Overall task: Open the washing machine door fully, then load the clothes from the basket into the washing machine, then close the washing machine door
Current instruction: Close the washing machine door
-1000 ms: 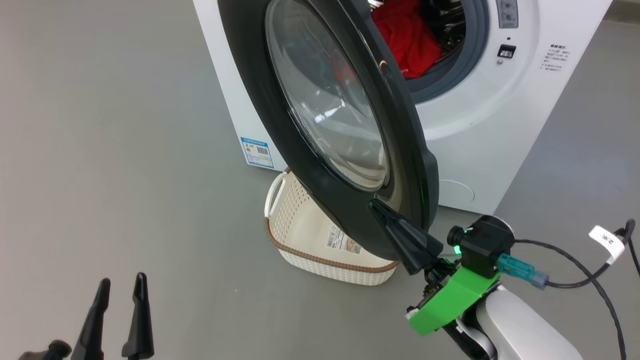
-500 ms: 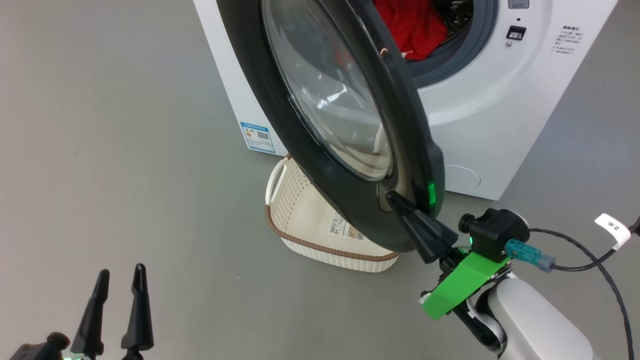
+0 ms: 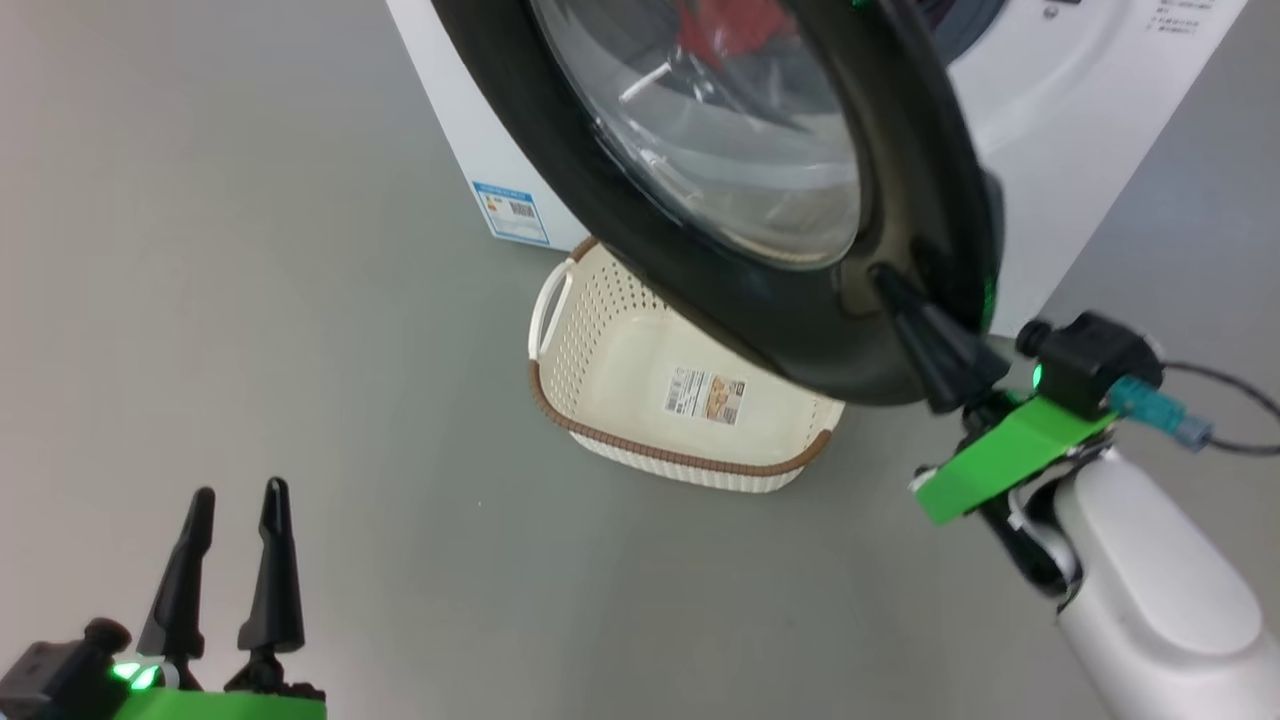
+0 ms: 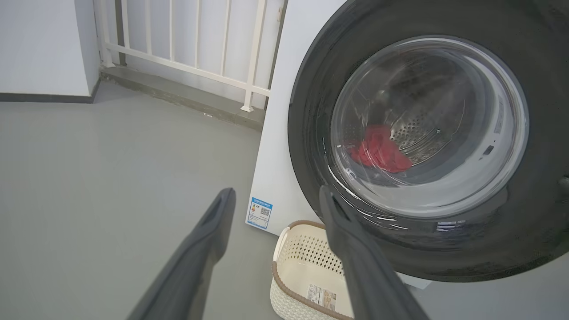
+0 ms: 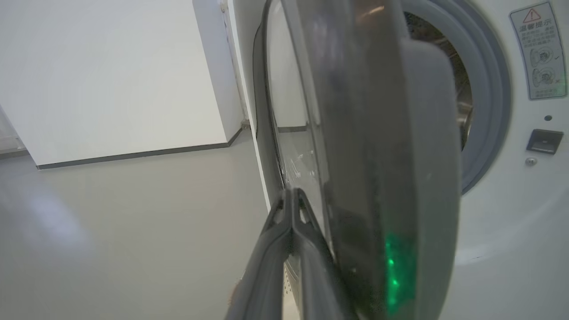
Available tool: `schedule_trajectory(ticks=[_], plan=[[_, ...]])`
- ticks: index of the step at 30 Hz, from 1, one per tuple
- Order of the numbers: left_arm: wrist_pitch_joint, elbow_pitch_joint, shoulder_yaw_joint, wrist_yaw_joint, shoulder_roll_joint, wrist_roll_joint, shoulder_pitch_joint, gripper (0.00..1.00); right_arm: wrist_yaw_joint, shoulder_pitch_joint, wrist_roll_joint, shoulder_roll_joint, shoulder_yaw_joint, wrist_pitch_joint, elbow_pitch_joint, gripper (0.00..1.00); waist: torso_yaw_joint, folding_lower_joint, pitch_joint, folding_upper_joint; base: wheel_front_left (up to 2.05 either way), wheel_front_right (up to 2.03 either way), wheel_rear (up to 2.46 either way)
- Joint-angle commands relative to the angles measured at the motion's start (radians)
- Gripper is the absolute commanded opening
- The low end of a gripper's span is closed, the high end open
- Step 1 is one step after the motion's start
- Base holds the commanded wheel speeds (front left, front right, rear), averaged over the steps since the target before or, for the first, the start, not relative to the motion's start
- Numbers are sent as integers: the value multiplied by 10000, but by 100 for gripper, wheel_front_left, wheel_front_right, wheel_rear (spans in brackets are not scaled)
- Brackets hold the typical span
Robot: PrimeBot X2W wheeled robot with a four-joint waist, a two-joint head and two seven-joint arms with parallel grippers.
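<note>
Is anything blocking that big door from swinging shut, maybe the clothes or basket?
Nothing visible does. The clothes lie in the drum, seen through the glass of the washing machine door; the basket sits on the floor below it; the gap to the washing machine looks free. The shut right gripper touches its outer side.

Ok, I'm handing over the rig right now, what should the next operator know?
Left gripper: open, empty, held level well above the floor.
Right gripper: fingers shut, holding nothing, tips against the outer face of the washing machine door near its lower rim.
Things: clothes lie inside the washing machine; basket on the floor below the door, no clothes seen in it.
Done: loading.
Left: door is ajar; push it until it shuts.
</note>
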Motion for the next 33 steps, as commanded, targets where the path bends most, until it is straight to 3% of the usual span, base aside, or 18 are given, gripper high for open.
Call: schedule_trajectory(ticks=[1,33], plan=[[-80,-285,322,-31,290,-77,-377,100,12,-301,-76,-41,-18,-46,-163,0,11,0,337,0,0,0,0],[-80,-590,59,-31,373,-425,-1639,100,12,-5706,-492,-1341,-1234,-46,3225,0,280,0,2591,0,0,0,0]])
